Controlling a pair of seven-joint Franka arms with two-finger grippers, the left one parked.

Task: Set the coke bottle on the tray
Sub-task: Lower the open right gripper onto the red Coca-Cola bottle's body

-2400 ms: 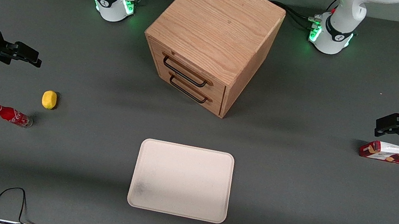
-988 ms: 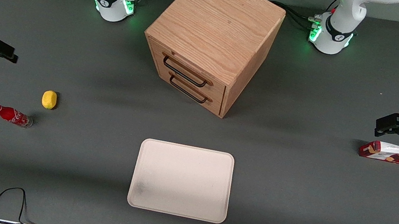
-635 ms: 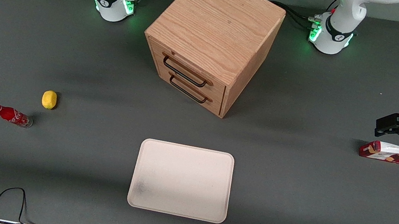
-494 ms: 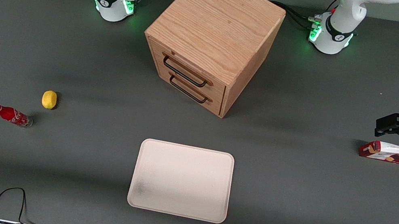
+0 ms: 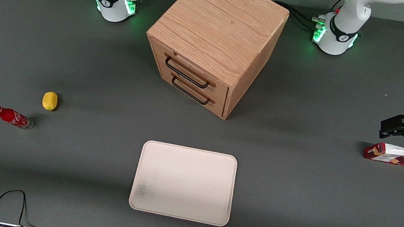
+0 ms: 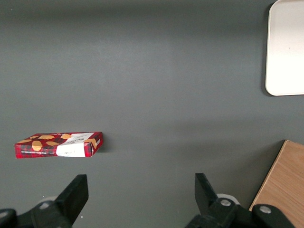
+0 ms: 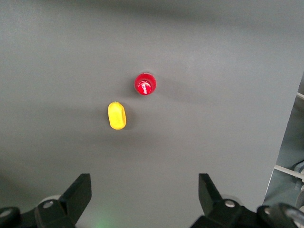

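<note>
The coke bottle (image 5: 11,117), slim and red with a red cap, stands on the grey table toward the working arm's end, nearer the front camera than a lemon. In the right wrist view it shows from above as a round red cap (image 7: 145,84). The pale beige tray (image 5: 184,182) lies empty near the table's front edge, in front of the cabinet; its corner shows in the left wrist view (image 6: 286,47). My gripper (image 7: 144,190) is open and empty, high above the table, apart from the bottle. It is out of the front view.
A yellow lemon (image 5: 49,100) lies beside the bottle, also seen in the right wrist view (image 7: 117,115). A wooden drawer cabinet (image 5: 214,41) stands mid-table. A red-and-white carton (image 5: 394,155) lies toward the parked arm's end. A black cable (image 5: 9,204) loops at the front edge.
My gripper has moved sideways off the working arm's end of the front view. The bottle, lemon and tray have not moved.
</note>
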